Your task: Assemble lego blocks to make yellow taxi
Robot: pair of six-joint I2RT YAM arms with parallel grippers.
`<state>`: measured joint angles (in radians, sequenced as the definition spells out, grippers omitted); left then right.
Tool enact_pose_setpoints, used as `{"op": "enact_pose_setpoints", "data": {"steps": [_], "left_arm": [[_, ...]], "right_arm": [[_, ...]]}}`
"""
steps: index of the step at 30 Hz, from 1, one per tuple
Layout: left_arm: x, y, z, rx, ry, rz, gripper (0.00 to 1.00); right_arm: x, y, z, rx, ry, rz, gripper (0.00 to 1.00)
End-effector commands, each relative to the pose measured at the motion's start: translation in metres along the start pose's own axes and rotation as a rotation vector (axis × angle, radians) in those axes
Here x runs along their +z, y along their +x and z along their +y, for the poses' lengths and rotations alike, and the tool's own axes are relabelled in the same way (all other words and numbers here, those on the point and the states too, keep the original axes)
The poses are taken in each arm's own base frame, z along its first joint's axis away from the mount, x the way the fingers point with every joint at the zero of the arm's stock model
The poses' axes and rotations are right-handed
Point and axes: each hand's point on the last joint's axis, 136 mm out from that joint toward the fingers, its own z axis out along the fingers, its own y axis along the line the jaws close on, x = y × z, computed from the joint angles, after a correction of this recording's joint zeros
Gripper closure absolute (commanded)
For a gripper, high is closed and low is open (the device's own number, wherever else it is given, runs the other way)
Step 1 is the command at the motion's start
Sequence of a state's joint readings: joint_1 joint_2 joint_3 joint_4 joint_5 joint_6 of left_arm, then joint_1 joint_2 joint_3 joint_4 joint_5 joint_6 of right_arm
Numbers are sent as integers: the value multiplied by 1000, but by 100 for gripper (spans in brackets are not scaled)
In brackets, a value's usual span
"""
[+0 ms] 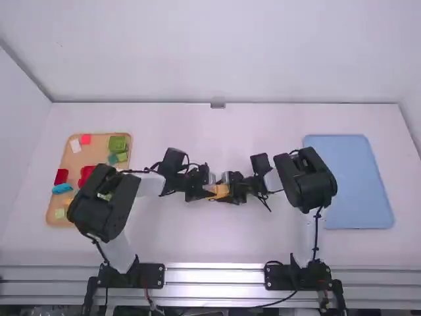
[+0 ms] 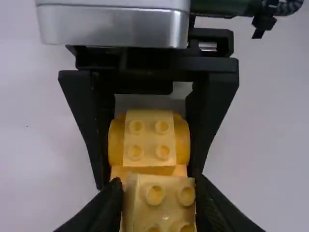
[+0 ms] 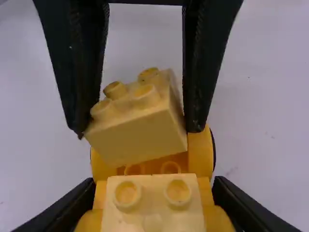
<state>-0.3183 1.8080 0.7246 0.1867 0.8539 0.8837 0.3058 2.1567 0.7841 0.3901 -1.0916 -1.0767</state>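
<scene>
Your left gripper (image 1: 211,189) is pinching a yellow block (image 3: 137,128), and you are holding it tilted over the stud end of the base (image 3: 200,152); whether they are touching, you cannot tell. Your right gripper (image 1: 228,191) is pinching that base by its sides, with another yellow block (image 2: 148,145) sitting on top. Both grippers are meeting over the middle of the tabletop (image 1: 217,240), between its left and right edges. Near the left edge, a wooden tray (image 1: 96,153) is carrying green (image 1: 117,144), red (image 1: 60,176) and light-blue (image 1: 62,188) pieces, among others. Near the right edge, a blue tray (image 1: 352,178) is lying flat.
</scene>
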Motion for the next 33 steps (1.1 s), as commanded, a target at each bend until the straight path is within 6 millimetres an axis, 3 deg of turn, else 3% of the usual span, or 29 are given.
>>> {"op": "enact_pose_setpoints", "data": {"steps": [1,4,9,18,26,29,31,33], "left_arm": [[-1,-7,-1,6,10,-21,56],[-1,-8,-1,13,6,-24,46],[-1,-11,2,27,0,-33,41],[-6,-21,8,64,-25,-64,40],[-25,-37,18,96,-89,-67,39],[-34,-22,23,46,-132,13,40],[-36,-9,24,9,-150,71,46],[-39,10,22,-41,-164,150,59]], "right_arm": [[2,6,1,11,-1,16,37],[2,6,1,11,-1,16,35],[2,6,1,11,-2,16,34],[2,5,2,11,-4,10,34],[2,5,2,11,-4,11,34],[3,5,2,11,-6,10,34],[2,5,1,11,-3,11,34],[2,5,2,11,-4,10,34]]}}
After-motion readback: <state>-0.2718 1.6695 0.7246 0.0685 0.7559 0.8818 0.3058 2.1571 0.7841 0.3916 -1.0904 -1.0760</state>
